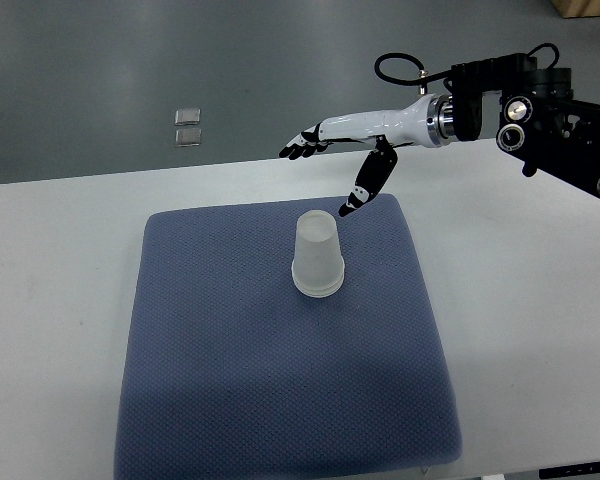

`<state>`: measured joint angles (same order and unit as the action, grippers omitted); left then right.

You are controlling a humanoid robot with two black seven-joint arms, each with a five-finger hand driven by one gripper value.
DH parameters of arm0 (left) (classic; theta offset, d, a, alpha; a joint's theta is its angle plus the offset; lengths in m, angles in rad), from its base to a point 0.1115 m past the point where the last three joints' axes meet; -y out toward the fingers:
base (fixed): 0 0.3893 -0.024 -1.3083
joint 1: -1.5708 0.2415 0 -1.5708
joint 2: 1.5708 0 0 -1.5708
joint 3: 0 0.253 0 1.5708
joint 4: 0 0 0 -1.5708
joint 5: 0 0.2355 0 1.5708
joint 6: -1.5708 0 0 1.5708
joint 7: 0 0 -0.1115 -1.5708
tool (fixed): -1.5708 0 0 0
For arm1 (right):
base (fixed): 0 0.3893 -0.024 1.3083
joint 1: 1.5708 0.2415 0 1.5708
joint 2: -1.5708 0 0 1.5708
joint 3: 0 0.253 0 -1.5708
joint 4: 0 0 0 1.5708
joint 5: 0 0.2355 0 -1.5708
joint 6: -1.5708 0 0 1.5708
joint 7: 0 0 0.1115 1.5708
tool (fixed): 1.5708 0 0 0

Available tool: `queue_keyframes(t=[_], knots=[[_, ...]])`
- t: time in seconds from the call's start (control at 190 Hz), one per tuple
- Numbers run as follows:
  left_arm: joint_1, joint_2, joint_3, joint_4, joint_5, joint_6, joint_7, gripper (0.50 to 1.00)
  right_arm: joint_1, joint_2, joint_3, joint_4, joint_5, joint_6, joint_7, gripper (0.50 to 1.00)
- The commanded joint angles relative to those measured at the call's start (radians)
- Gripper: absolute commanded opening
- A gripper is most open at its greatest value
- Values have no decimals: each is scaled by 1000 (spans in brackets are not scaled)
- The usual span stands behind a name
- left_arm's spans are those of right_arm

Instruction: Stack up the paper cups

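Reaching in from the right edge, the right robot hand [325, 145] hovers above the far side of the blue mat [280, 400], fingers stretched out flat and thumb hanging down toward the mat's far edge. It holds nothing. The thumb tip hangs just beside the paper cup stack [317, 255], apart from it as far as can be seen.

That stack stands upside down, mouth on the mat, a little beyond the mat's middle. Its rim looks doubled, which suggests more than one cup nested together, though how many cannot be told. No other loose cup shows on the mat or on the white surface [50, 260] around it.

Judging from this, the stacking appears finished or nearly so: the cups sit as one pile, the hand is empty and clear of them, and nothing is left in view to add. The left arm does not show. Two small clear objects [188, 128] lie on the floor beyond the surface.
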<state>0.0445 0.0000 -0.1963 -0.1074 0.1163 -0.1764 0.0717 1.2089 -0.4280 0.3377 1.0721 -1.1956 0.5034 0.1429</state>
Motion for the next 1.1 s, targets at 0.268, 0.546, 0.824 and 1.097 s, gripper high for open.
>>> queue_keyframes(t=[0.268, 0.546, 0.824, 1.097], knots=[[0, 0, 0, 0, 0, 0, 0, 1000, -114, 29, 1, -244, 685, -9, -5, 907], [0, 0, 0, 0, 0, 0, 0, 1000, -196, 144, 50, -463, 1076, -12, -132, 907], [0, 0, 0, 0, -1, 0, 0, 1000, -236, 187, 70, -572, 1479, -77, -200, 907], [0, 0, 0, 0, -1, 0, 0, 1000, -247, 189, 72, -575, 1565, -138, -187, 917]])
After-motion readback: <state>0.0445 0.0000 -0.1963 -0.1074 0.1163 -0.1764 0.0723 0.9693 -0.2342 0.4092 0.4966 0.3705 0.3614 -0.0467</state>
